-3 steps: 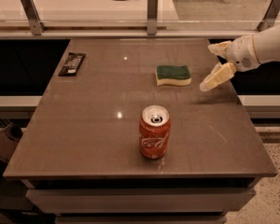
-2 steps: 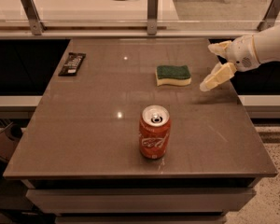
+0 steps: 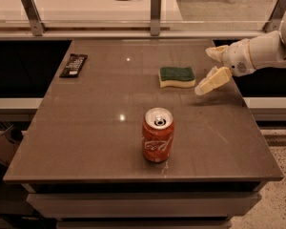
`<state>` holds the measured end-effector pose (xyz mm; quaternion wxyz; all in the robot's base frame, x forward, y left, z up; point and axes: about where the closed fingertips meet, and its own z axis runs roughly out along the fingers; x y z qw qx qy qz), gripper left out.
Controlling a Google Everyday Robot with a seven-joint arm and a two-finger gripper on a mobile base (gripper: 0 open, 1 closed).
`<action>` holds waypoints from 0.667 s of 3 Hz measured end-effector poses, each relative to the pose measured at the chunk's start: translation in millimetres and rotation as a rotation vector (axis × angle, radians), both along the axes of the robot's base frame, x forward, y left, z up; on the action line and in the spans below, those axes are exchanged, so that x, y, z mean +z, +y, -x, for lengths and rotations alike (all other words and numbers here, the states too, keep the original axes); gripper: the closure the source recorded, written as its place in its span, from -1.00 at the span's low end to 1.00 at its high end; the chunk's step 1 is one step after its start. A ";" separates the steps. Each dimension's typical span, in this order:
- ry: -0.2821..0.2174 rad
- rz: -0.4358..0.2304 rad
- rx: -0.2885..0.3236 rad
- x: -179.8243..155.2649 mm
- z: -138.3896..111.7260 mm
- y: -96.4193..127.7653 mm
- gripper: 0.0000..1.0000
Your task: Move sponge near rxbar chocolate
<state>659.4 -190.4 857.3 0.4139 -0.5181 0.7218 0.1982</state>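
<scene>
The small wavy-edged sponge [image 3: 177, 76], dark green scrub face up over pale yellow foam, lies flat on the worktop behind the orange-red soda can [image 3: 158, 135] and a little to its right as we see it. Nothing holds it yet. The thin black-wrapped rxbar chocolate [image 3: 74, 65] lies behind the can too, but well off to its left, close to the far left edge of the glossy brown worktop [image 3: 86, 137]. So, as we judge it, the whole carry has yet to be made.

The pale two-finger tool [image 3: 205, 70] hangs further right of the can than the sponge does, beside the sponge but apart from it, its fingers [image 3: 213, 80] spread wide and empty.

We see three ways this could go wrong:

- **Weak grip:** the foam is soft. If the tool closes on a corner or only the scrub layer, the sponge may fold and slip out partway across.
- **Shoving instead of grasping:** if a finger comes in low from the side, it may slide the sponge over the slick surface.
- **Poor finish:** the bar is light and near the edge, so an overshoot could push it off or land the sponge on top of it.

The can stands in front of the straight route, so we think only a low, sagging arm would threaten it. Its top is open, and we cannot tell whether it holds liquid.
</scene>
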 end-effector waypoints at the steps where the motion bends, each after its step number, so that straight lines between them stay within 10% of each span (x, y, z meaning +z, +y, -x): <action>1: -0.012 -0.026 -0.010 -4.1 1.3 10.6 -1.00; 2: -0.025 -0.073 -0.016 -11.4 1.3 15.5 -1.00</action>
